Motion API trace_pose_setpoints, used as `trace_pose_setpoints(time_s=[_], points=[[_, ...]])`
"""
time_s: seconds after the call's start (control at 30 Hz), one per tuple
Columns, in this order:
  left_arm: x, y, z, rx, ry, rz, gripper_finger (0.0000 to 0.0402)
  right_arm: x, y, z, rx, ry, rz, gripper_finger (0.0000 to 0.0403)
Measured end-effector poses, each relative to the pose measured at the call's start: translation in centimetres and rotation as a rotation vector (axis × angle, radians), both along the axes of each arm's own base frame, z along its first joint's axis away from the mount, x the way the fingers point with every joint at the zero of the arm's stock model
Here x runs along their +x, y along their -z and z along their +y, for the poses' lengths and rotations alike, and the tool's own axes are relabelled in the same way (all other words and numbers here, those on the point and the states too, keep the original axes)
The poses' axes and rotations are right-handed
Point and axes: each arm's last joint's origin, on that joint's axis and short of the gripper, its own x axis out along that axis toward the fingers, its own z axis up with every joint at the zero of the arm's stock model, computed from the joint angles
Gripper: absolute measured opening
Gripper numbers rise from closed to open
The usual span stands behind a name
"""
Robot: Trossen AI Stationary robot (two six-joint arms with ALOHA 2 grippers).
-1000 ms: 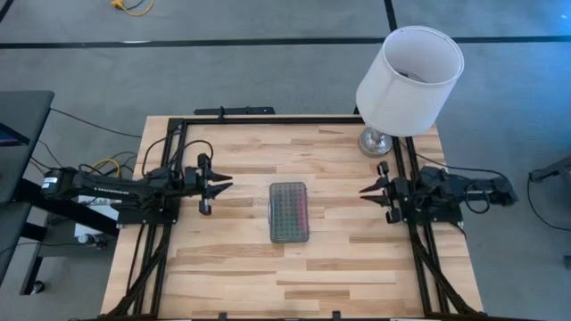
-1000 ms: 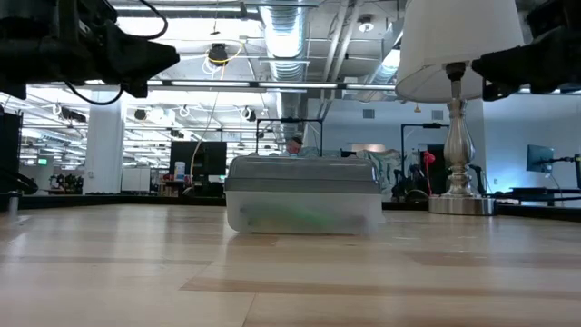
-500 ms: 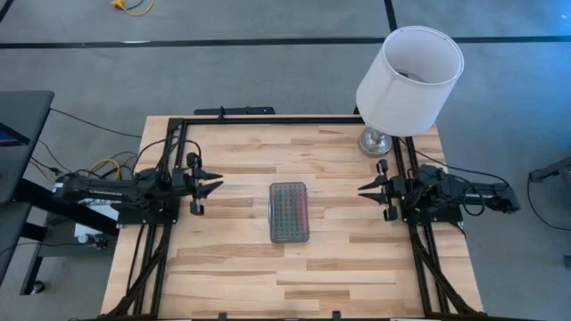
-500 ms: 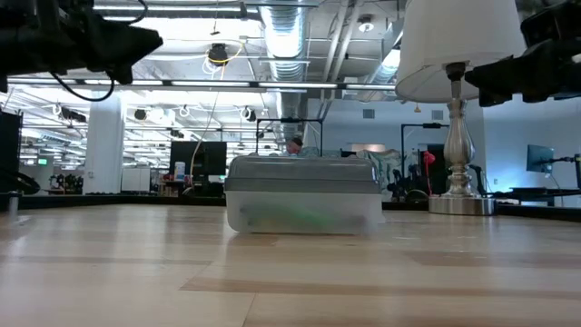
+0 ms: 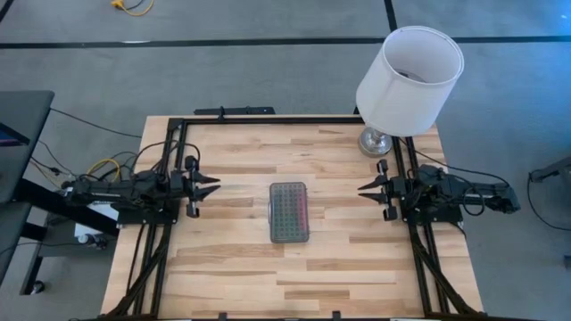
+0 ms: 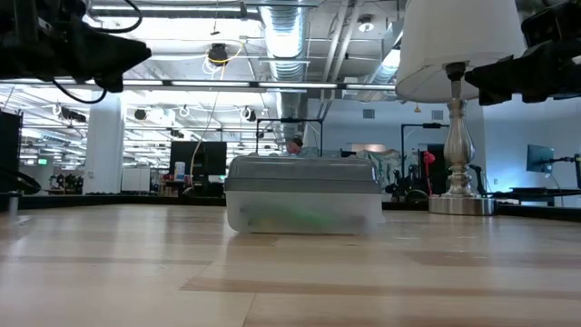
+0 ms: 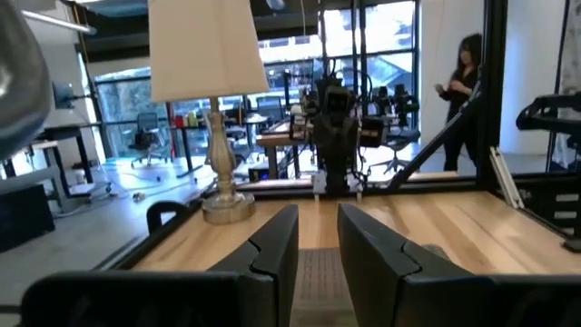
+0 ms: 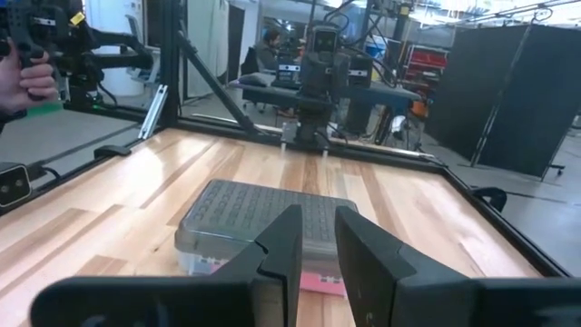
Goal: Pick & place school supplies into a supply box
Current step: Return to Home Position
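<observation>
Your left end effector (image 5: 214,185) hangs above the counter's (image 5: 241,267) left edge, pointing inward toward the middle. Its fingers are drawn close together with only a narrow slit between them, gripping nothing. Your right end effector (image 5: 361,190) mirrors it above the right edge, clenched the same way and just as empty, with the white-shaded lamp (image 5: 409,80) standing near it at the far right corner.

The supply box (image 5: 289,212) lies between the two, at the middle of the counter and well apart from both. Its grey dotted lid (image 8: 259,207) is down flat. Through the clear wall you can make out the school supplies (image 6: 304,218) only as a green blur in the low view and a pink strip in the right wrist view.

A person (image 7: 465,82) stands in the room beyond the counter.
</observation>
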Motion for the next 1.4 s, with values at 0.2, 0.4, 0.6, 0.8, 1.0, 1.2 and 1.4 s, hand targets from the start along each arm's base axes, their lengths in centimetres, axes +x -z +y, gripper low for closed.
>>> trace_pose_setpoints(time_s=[0.2,0.4,0.6,0.8,1.0,1.2,1.4], points=[[0.1,0.6,0.0,-0.023,0.0,0.058,0.0077,0.0,0.0,0.0,0.003,0.005,0.001,0.0065],[0.1,1.1,0.0,-0.073,0.006,0.101,0.0077,0.1,0.1,0.3,0.033,-0.026,-0.033,0.0065],[0.1,0.9,0.0,-0.068,0.005,0.091,0.0077,0.3,0.5,0.7,0.01,0.007,-0.049,0.0065],[0.1,0.9,0.0,-0.019,-0.001,0.096,0.0077,0.2,0.5,1.1,-0.032,-0.021,-0.053,0.0065],[0.1,1.0,0.0,0.004,-0.001,0.1,0.0077,0.2,0.5,1.1,-0.028,-0.017,-0.05,0.0065],[0.1,1.1,0.0,-0.016,0.001,0.108,0.0077,0.4,0.7,1.1,-0.018,0.007,-0.021,0.0065],[0.1,1.1,0.0,-0.044,0.005,0.108,0.0077,0.5,0.8,1.1,-0.019,0.007,-0.01,0.0065]])
